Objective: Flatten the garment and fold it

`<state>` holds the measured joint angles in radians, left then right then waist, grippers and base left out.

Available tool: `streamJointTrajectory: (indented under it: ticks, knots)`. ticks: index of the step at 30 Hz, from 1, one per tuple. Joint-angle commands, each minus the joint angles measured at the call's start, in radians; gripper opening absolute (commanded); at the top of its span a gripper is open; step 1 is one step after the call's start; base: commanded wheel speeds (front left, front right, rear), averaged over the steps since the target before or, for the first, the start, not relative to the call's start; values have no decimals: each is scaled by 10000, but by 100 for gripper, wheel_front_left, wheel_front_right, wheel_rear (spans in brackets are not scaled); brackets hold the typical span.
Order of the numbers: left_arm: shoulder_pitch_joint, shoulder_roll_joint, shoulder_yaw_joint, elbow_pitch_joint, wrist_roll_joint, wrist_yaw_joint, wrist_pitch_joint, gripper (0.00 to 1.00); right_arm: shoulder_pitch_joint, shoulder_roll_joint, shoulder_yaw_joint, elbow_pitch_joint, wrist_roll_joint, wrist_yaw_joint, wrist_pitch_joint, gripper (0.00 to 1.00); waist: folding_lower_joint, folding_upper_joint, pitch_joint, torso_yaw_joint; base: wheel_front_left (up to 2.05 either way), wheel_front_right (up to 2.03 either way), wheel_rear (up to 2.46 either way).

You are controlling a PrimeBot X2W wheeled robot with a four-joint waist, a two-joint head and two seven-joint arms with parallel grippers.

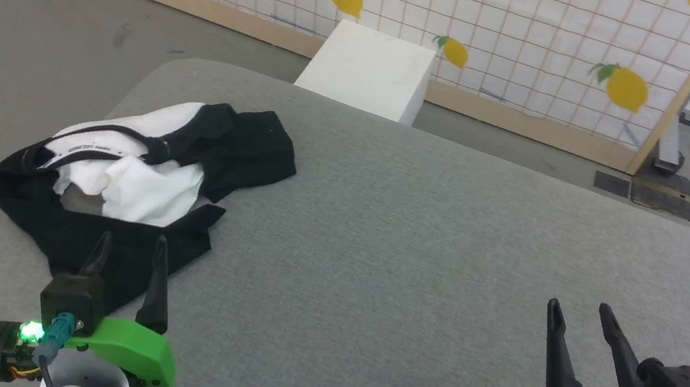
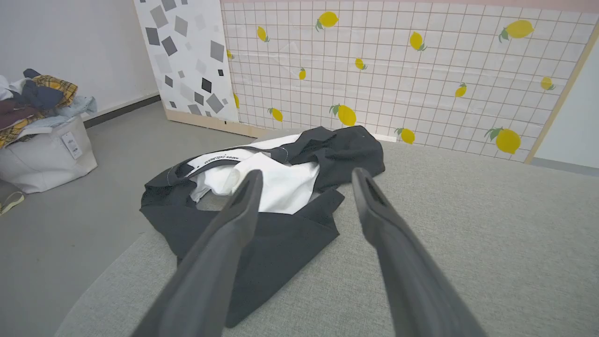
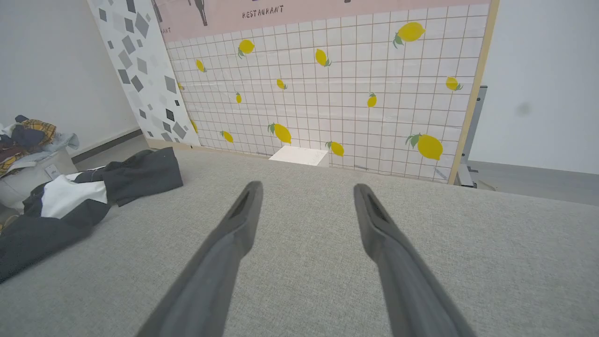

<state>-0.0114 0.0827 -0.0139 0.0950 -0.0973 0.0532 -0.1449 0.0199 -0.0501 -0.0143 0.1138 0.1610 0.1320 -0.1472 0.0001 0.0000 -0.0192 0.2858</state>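
Observation:
The garment (image 1: 132, 180) lies crumpled at the left end of the grey padded table (image 1: 419, 247), white body bunched inside black sleeves, its lettered neckband strip facing up. In the left wrist view the garment (image 2: 276, 187) sits just beyond my fingertips. My left gripper (image 1: 131, 244) hovers open over the garment's near black edge, holding nothing. My left gripper (image 2: 306, 178) shows both fingers spread wide. At the lower right my right gripper (image 1: 579, 308) is open above bare table, far from the cloth. My right gripper (image 3: 306, 189) sees the garment (image 3: 75, 196) at its far left.
A white box (image 1: 368, 69) stands on the floor behind the table, against a lemon-print grid panel (image 1: 482, 28). A white bin heaped with clothes (image 2: 40, 135) sits on the floor to the left. The table's rounded left edge lies close to the garment.

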Motion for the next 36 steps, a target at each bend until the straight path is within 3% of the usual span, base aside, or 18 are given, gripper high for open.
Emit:
streamJointTrajectory:
  ticks: [1,36]
  knots:
    - [97,69,-16,67,-74,60,-103,100,121,-1,20,59,128,-8,-105,100,-1,0,-8,156,0,0,0]
    - [187,435,-335,543,-608,576,-754,100,328,-1,101,467,683,-12,-611,100,-1,0,-131,1832,0,0,0]
